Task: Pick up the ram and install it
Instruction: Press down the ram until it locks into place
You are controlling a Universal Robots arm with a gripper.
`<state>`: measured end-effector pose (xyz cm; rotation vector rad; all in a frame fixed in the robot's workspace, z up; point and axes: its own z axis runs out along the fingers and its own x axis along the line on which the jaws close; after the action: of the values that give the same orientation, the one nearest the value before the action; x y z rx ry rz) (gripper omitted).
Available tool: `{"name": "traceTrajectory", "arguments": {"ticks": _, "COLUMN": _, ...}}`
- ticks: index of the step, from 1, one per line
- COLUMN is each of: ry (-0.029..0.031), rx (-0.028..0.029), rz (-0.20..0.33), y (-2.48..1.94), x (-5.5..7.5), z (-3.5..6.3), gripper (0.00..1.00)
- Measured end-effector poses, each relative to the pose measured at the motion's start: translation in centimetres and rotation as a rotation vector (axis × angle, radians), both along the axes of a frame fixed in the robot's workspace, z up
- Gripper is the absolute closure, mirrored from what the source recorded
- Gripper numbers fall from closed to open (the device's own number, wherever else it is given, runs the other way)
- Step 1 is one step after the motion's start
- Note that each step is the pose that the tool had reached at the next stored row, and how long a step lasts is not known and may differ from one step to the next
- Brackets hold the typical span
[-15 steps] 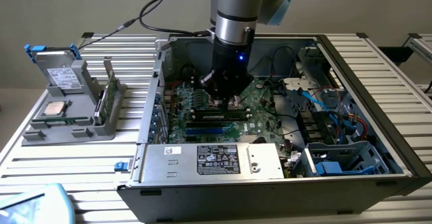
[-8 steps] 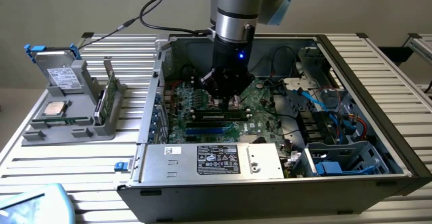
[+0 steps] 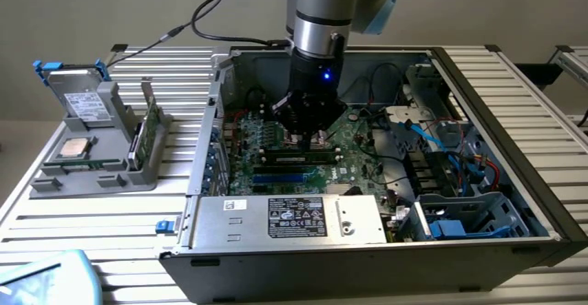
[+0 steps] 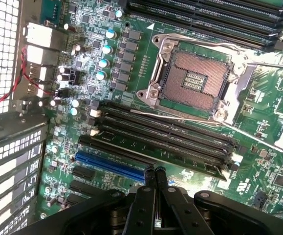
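A ram (image 3: pixel 147 122) is seen standing upright in the grey holder (image 3: pixel 101 160) on the bench (image 3: pixel 55 208), at the exterior view's left, at about nine o'clock from the open computer case (image 3: pixel 514 146). A silver processor chip (image 3: pixel 74 148) lies in the same holder.

Inside the case, the arm is held almost vertical, its wrist pointed straight down. The jaws are poised just above the black memory slots (image 3: pixel 296 157), at about twelve o'clock from the power supply (image 3: pixel 285 219). In the wrist view the fingertips (image 4: pixel 150 171) are drawn together, and nothing can be made out between them. Whether a stick is already seated in the slots (image 4: pixel 165 137) below cannot be told.

Several risks are judged to follow from this pose. If the wrist were lowered off the slot line, the board or a slot latch could be struck. The open processor socket (image 4: pixel 192 81), just beyond the slots, could be damaged by a sideways drift, its contacts being exposed. Any downward push on an unlatched or skewed stick could cause a corner to be seated unevenly.
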<state>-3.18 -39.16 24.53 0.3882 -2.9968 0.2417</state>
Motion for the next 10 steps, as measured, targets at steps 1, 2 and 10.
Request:
{"name": "traceTrajectory", "arguments": {"ticks": 1, "ry": -0.0014, "rx": -0.0002, "rz": -0.009, "y": 0.00, "x": 0.00, "z": -0.01, "gripper": 0.90}}
{"name": "traceTrajectory", "arguments": {"ticks": 2, "ry": -0.0030, "rx": -0.0006, "rz": -0.018, "y": 0.00, "x": 0.00, "z": 0.00, "gripper": 0.90}}
{"name": "traceTrajectory", "arguments": {"ticks": 10, "ry": -0.0299, "rx": -0.0045, "rz": -0.078, "y": 0.00, "x": 0.00, "z": 0.00, "gripper": 0.90}}
